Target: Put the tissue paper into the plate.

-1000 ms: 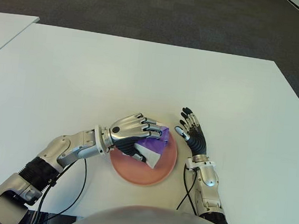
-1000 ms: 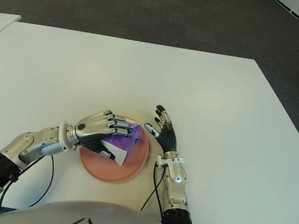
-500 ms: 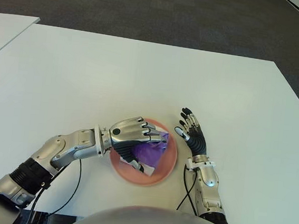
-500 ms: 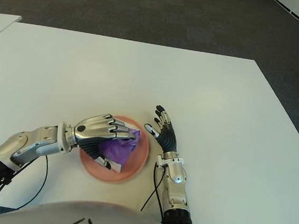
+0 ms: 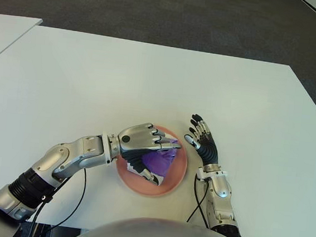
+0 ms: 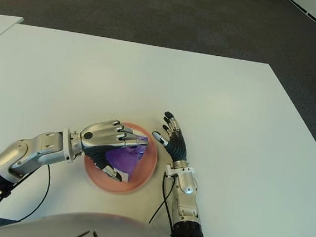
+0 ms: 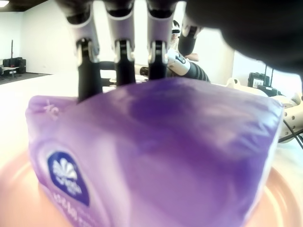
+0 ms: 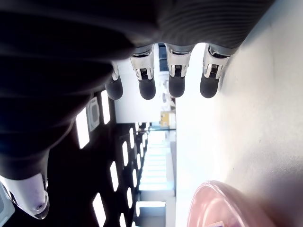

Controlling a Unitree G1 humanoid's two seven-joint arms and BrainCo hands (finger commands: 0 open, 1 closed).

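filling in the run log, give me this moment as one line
left hand: opening over purple tissue pack | pack: over pink plate, contact not clear | right hand: open, idle beside plate's right | table: white

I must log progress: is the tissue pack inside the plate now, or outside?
Inside. The purple tissue pack lies within the pink plate rim, and the left hand is opening over it.

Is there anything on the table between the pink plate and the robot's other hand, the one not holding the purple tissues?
No, the eye views show only a bare strip of white table between the plate and the open right hand.
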